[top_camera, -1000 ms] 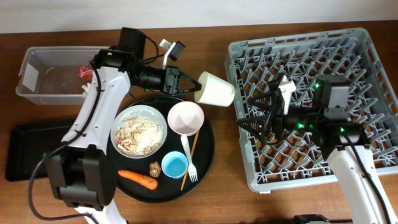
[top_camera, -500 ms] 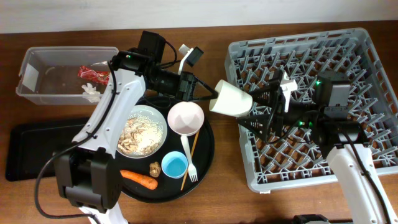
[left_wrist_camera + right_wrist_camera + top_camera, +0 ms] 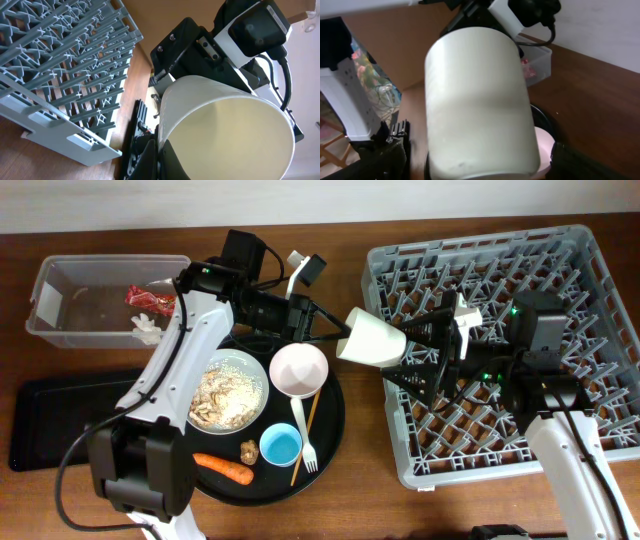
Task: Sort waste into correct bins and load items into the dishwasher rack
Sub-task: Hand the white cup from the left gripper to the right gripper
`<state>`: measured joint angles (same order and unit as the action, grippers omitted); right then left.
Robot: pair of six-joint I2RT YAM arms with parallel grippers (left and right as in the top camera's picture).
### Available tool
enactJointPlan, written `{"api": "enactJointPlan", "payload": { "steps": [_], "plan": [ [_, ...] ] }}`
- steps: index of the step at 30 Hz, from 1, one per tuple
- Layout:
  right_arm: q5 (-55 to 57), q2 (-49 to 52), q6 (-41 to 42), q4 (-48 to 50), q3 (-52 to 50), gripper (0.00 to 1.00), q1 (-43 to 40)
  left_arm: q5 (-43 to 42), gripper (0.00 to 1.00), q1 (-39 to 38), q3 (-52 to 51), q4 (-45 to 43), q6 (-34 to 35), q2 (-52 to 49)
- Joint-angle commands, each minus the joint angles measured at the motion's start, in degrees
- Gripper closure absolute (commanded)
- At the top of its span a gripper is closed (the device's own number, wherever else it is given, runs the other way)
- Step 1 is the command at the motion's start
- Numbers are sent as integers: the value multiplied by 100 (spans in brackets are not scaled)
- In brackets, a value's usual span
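Nearest the table's front, a carrot [image 3: 223, 468] lies on the round tray [image 3: 333, 425]. Beyond it, the left arm stretches rightward, the left gripper [image 3: 338, 332] pinching the white cup [image 3: 375, 338] by its rim, cup sideways beside the rack [image 3: 560, 270]. Opposite, the right gripper [image 3: 415, 354] faces it, jaws wide either side of the base. Left wrist view alone shows a finger [image 3: 175, 162] inside the mouth; right wrist view shows the tub [image 3: 540, 60] behind.
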<state>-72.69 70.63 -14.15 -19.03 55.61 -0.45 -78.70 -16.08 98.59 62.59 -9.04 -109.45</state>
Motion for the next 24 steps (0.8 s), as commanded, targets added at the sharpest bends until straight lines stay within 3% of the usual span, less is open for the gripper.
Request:
{"api": "enactJointPlan", "payload": {
  "steps": [1,6,15,18,21,24],
  "plan": [
    [-352,20,-42,35,85,6,-26,-168,100,-24,90,11,-90,13],
    [-380,20,-44,46,85,12,-26,-264,100,-144,90,20,-68,13],
    [-380,20,-39,42,85,36,-26,-297,100,-256,90,26,-70,13],
    [-380,20,-37,42,85,39,-26,-293,100,-256,90,24,-72,13],
    [-317,20,146,42,85,46,-28,-188,94,-251,90,4,-72,13],
    [-157,20,496,39,85,46,-28,492,86,-251,90,7,-70,13]
  ]
}}
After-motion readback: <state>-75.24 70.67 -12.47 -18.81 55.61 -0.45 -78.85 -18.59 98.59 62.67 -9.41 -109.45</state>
